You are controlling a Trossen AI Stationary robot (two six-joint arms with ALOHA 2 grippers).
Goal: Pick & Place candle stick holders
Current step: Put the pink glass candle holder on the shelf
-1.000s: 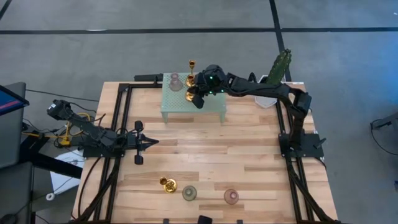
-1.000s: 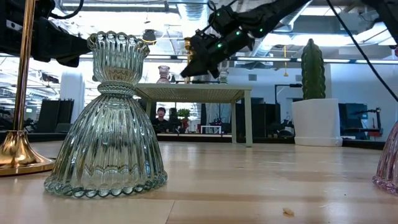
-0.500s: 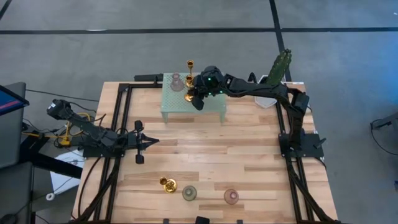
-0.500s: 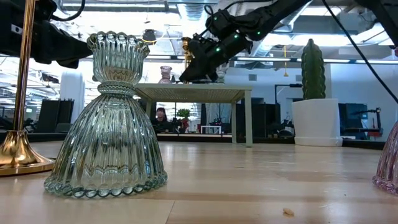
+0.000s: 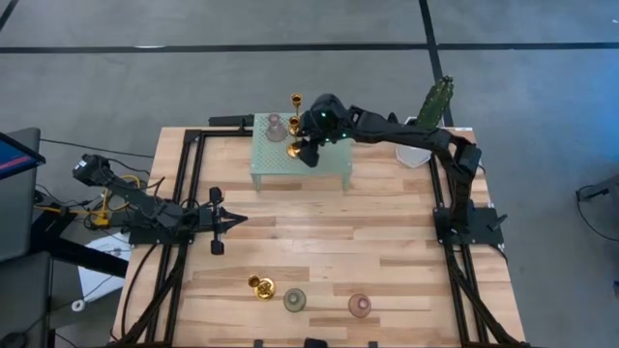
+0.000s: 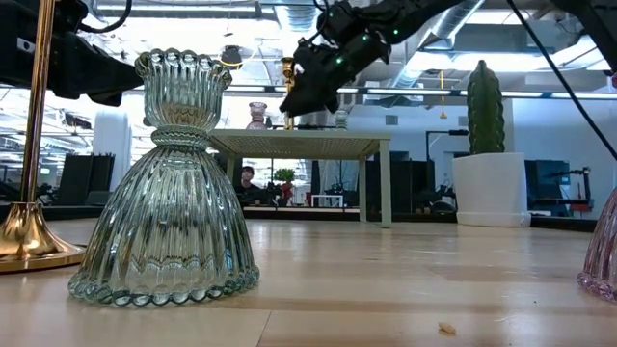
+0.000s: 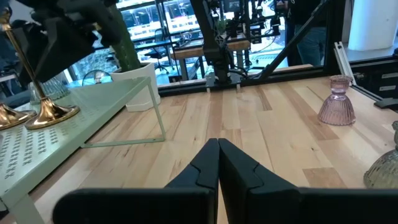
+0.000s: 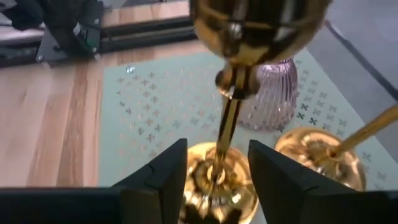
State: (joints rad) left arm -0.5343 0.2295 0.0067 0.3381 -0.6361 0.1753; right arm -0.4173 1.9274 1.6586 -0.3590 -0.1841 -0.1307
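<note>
A mint green perforated stand (image 5: pixel 290 164) sits at the far middle of the table. On it stand a pink candle stick holder (image 8: pixel 268 99) and two gold ones. My right gripper (image 8: pixel 217 148) is open above the stand, one finger on each side of the thin stem (image 8: pixel 227 127) of the nearer gold holder. That holder rests on its round base (image 8: pixel 219 182). The second gold holder's base (image 8: pixel 311 155) is beside it. At the near edge stand a gold (image 5: pixel 261 287), a green (image 5: pixel 295 301) and a pink holder (image 5: pixel 360 306). My left gripper (image 5: pixel 235 220) waits shut at the left.
A cactus in a white pot (image 5: pixel 430 111) stands at the far right corner, just right of the stand. Black arm frames run along the left and right table edges. Bare wood lies between the stand and the near row of holders.
My right gripper has opened off the gold holder's stem, leaving it upright on the stand. The gripper dipped toward the stand, then came up a little and drew slightly toward the far edge.
</note>
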